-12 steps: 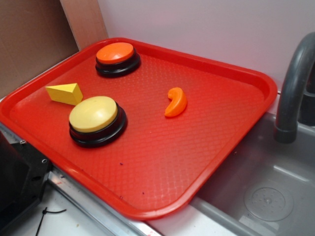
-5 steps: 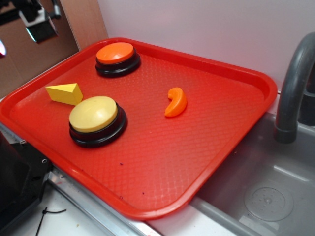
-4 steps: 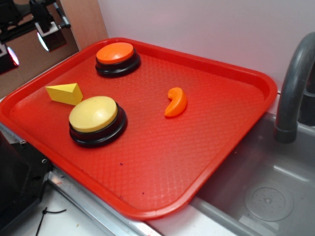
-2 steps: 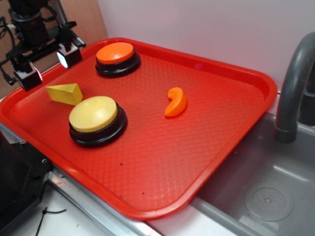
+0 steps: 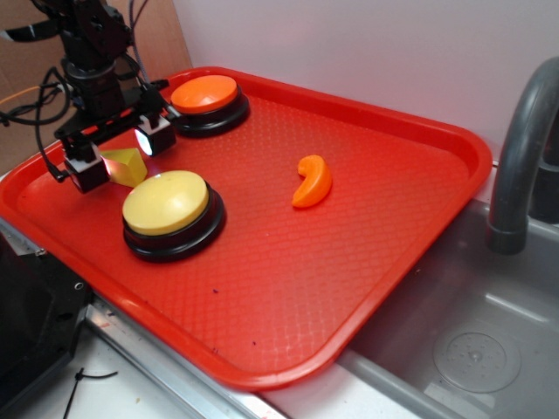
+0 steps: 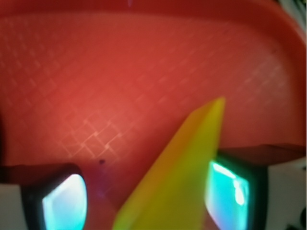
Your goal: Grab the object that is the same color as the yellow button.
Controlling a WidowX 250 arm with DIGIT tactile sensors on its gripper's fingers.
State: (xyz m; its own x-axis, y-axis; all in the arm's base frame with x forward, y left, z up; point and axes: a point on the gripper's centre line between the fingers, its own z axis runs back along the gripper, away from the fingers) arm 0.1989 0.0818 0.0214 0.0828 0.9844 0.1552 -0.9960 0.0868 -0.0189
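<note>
Near edge: red tray [image 5: 288,288], textured surface, no writing legible on anything here. Steel sink basin [image 5: 472,340] and grey faucet [image 5: 520,157] off at 3 o'clock of the tray.

Yellow button [image 5: 166,202], pale dome on black base, sits at the tray's 8 o'clock. Just beyond it, at about 10 o'clock from the button, lies the yellow wedge [image 5: 125,164].

My gripper [image 5: 119,154] is down at tray level with the fingers spread, one pad on each side of the wedge. Wrist view: the wedge [image 6: 177,177] fills the gap, close against one finger [image 6: 235,191], clear space before the other. Fingers released, not clenched on it.

Orange crescent [image 5: 313,181] near tray centre, well apart. Orange button [image 5: 204,94] farthest, at 11 o'clock, just beside my finger.
</note>
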